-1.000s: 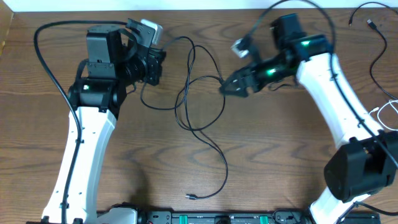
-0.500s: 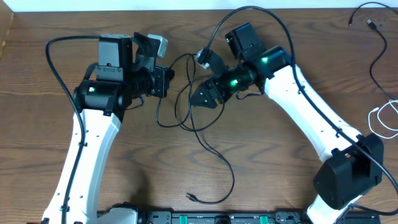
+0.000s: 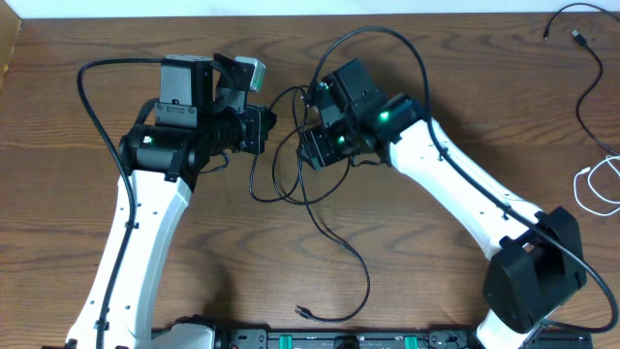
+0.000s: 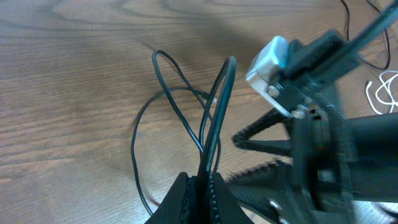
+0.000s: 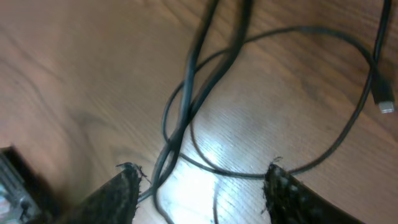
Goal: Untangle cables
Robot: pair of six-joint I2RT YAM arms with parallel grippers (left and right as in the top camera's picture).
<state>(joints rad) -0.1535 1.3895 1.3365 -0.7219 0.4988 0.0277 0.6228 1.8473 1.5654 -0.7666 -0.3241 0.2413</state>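
Ideally the left hand (image 4: 202, 182), pinching the black cable (image 4: 217, 112), holds firm while the spread right hand (image 5: 200, 171) closes on one strand (image 5: 179, 132) only.

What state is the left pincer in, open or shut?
Shut. In the left wrist view, the left pincer has its fingers pressed together, clamping a black cable between them.

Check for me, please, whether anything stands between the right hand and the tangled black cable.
Nothing visible does: the right hand is open just above the black cable, with only bare table around its loops.
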